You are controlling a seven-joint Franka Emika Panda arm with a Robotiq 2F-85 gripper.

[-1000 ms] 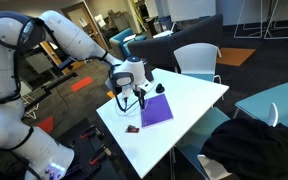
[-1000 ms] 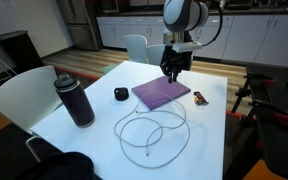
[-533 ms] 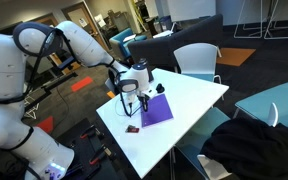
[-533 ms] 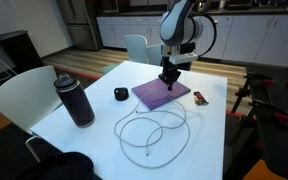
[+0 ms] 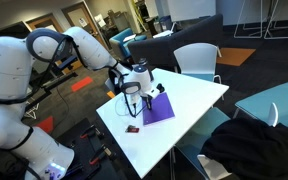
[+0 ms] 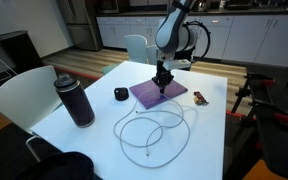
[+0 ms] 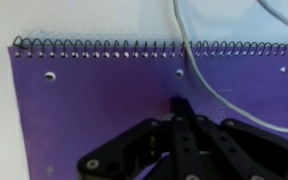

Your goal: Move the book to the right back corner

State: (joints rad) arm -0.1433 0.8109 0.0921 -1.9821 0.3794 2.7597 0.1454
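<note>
The purple spiral-bound book [image 6: 160, 95] lies flat on the white table [image 6: 104, 80], also seen in an exterior view [image 5: 157, 110]. My gripper [image 6: 162, 84] is shut, its fingertips pressed down on the book's cover near the middle. In the wrist view the book [image 7: 84, 100] fills the frame, its wire spiral along the top, and the closed fingers [image 7: 180, 108] touch the cover. The table's corners show in both exterior views; the far corner near the white chair [image 6: 136, 62] is bare.
A white cable [image 6: 149, 132] loops on the table and runs over the book's edge [image 7: 199, 60]. A small dark red card [image 6: 200, 98] lies beside the book. A dark bottle [image 6: 74, 100] and a small black object [image 6: 121, 94] stand nearby. Chairs surround the table.
My gripper has come down from above the book's far edge onto its cover, and the book has not moved.
</note>
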